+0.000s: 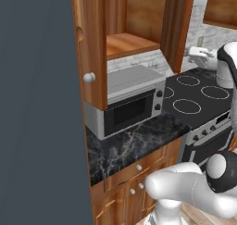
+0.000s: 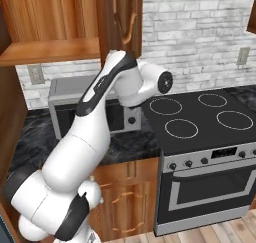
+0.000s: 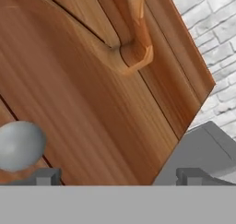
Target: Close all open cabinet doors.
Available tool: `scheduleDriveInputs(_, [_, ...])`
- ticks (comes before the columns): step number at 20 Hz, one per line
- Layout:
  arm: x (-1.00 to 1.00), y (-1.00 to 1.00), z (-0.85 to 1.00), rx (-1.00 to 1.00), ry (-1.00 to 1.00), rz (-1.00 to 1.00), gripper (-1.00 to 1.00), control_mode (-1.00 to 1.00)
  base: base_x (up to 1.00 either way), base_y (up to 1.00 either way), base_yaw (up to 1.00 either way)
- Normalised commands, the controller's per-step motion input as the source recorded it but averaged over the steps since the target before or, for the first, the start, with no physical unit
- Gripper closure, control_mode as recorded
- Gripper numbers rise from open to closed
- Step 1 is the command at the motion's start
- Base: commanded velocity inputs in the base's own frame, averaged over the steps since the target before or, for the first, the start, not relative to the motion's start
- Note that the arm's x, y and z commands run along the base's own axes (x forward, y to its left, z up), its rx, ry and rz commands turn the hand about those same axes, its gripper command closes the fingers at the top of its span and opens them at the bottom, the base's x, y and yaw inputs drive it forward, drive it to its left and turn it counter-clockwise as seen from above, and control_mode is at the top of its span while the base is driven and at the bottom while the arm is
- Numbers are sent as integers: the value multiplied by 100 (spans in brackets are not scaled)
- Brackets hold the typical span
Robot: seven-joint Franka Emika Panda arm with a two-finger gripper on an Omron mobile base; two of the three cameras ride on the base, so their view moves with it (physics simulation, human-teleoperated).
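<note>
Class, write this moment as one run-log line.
phase: closing | pincer: open, facing right cabinet door, by knob | left cabinet door: open | microwave below

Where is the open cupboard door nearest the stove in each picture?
Left base view: the cabinet door is upper middle, swung out right of the open shelf.
Right base view: top, left of centre, above the arm.
Hand view: close up, across most of the picture.
Shared landmark: the white brick wall behind it.
</note>
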Motion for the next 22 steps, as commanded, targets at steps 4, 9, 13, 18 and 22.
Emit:
scheduleDriveInputs(4, [37, 100, 2, -1, -2, -5, -100, -100, 0, 0, 0])
scheduleDriveInputs(9, [70, 95, 0, 0, 0, -7, -100, -100, 0, 0, 0])
scheduleDriveInputs(13, [100, 56, 0, 4, 8, -12, -100, -100, 0, 0, 0])
scheduleDriveInputs(18, [100, 51, 0, 0, 13, -20, -100, -100, 0, 0, 0])
scheduleDriveInputs(22, [100, 48, 0, -5, 16, -26, -100, -100, 0, 0, 0])
